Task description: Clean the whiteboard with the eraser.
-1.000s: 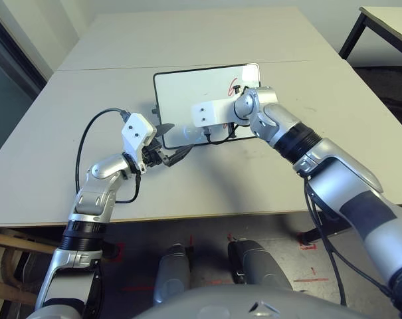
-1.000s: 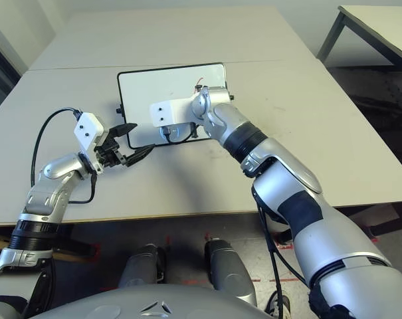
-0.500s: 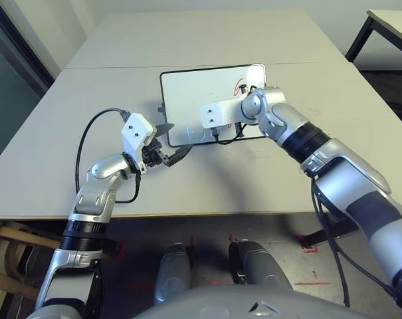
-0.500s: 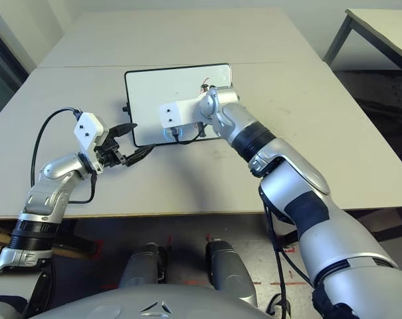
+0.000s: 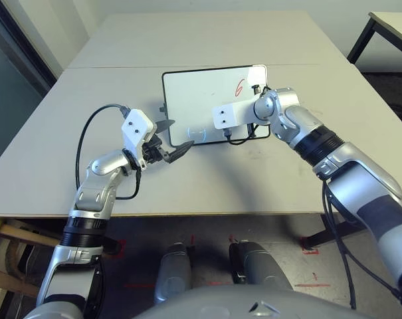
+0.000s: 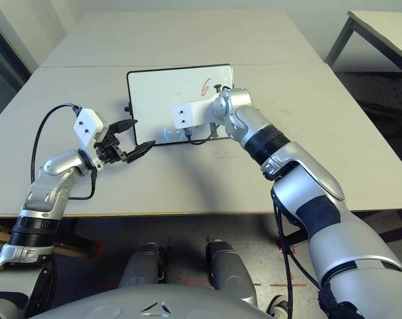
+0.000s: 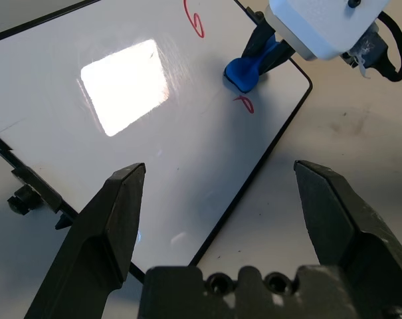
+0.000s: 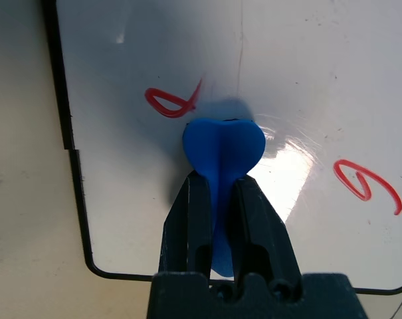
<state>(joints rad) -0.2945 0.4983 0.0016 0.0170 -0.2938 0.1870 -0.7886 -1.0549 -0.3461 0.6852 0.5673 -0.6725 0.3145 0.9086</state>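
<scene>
The whiteboard point(image 5: 194, 100) lies flat on the table, black-framed, with a red "6" point(image 5: 240, 86) near its far right corner. My right gripper point(image 8: 217, 193) is shut on the blue eraser point(image 8: 224, 149), whose tip presses on the board between two red marks point(image 8: 171, 101) point(image 8: 363, 183), near the board's front right corner. From the left wrist view the eraser point(image 7: 247, 68) shows under the right wrist's white block point(image 5: 230, 114). My left gripper point(image 5: 177, 136) hangs open just off the board's front left corner, with nothing between its fingers point(image 7: 107, 226).
The board sits on a wide pale table point(image 5: 287, 179) with free surface on all sides. Small knobs point(image 7: 21, 198) stick out of the board's left edge. Another table's corner point(image 5: 390, 23) stands at the far right.
My right arm has slid the eraser to the right across the board, uncovering the red "6". The head camera has shifted a little. The left arm has hardly moved.
</scene>
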